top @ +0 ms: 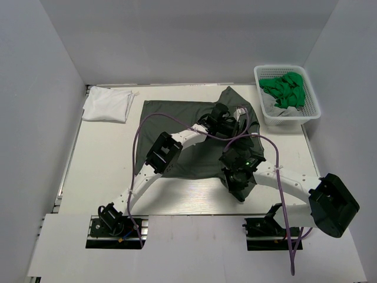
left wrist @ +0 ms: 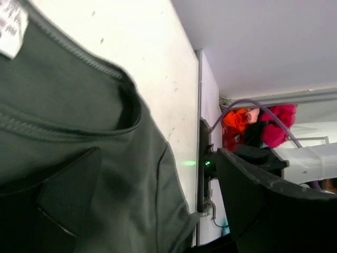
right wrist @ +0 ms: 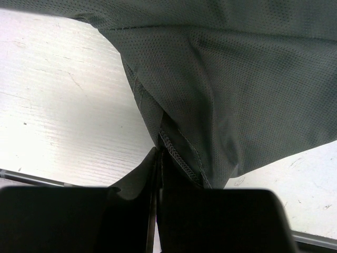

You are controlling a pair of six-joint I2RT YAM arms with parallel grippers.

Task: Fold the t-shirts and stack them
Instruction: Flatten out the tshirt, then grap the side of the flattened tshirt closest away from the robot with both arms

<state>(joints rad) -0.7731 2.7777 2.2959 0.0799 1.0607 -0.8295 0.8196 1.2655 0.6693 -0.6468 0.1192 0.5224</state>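
- Two t-shirts lie on the white table [top: 97, 171] between grey walls [top: 177, 41]: the white t-shirt [top: 108, 105] folded at upper left, the dark olive t-shirt [top: 177, 115] spread mid-frame.
- Its white neck label [left wrist: 10, 26] carries print too blurred to read.
- The left gripper [top: 222, 121] gapes wide over the collar, while the right gripper [right wrist: 159, 155] is pinched on the olive hem.
- The arms [top: 177, 147] hide its middle.

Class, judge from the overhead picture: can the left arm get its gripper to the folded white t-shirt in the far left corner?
Probably yes. The left gripper is open over the dark t-shirt, holding nothing, and nothing stands between it and the white t-shirt.
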